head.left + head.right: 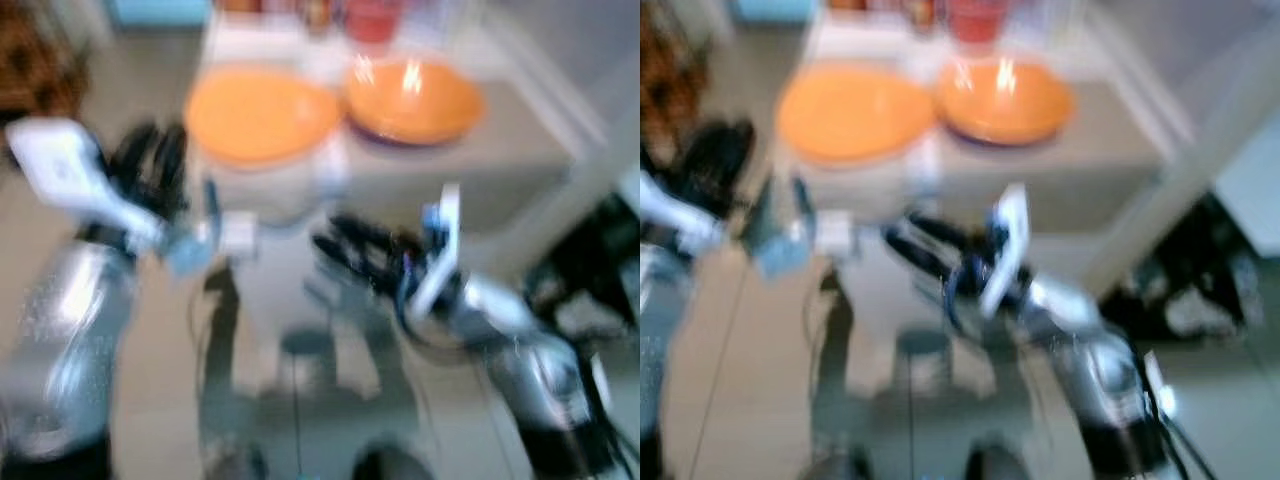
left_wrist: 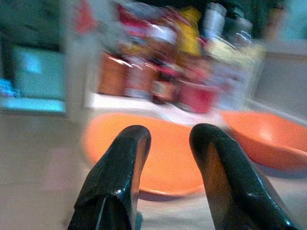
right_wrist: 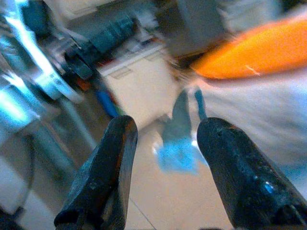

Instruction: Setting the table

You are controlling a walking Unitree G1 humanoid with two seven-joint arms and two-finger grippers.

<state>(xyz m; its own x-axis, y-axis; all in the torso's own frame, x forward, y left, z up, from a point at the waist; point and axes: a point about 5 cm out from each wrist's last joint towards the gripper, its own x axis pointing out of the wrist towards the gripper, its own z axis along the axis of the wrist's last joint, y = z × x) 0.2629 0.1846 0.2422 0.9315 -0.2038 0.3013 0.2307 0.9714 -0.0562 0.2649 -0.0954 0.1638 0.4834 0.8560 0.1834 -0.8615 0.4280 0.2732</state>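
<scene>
Left eye view: one orange plate (image 1: pixel 262 112), one orange bowl (image 1: pixel 412 100), both pincers (image 2: pixel 168 158) (image 3: pixel 165 158) apart, empty.

Blurred: an orange plate (image 1: pixel 262 113) beside an orange bowl (image 1: pixel 413 100) on a table (image 1: pixel 500 150).

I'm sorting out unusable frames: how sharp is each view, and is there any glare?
Both eye views are heavily motion-blurred; glare streaks sit on the orange bowl beside the orange plate. Left wrist view: left gripper fairly sharp, bottles behind smeared. Right wrist view: right gripper readable, background streaked.
</scene>
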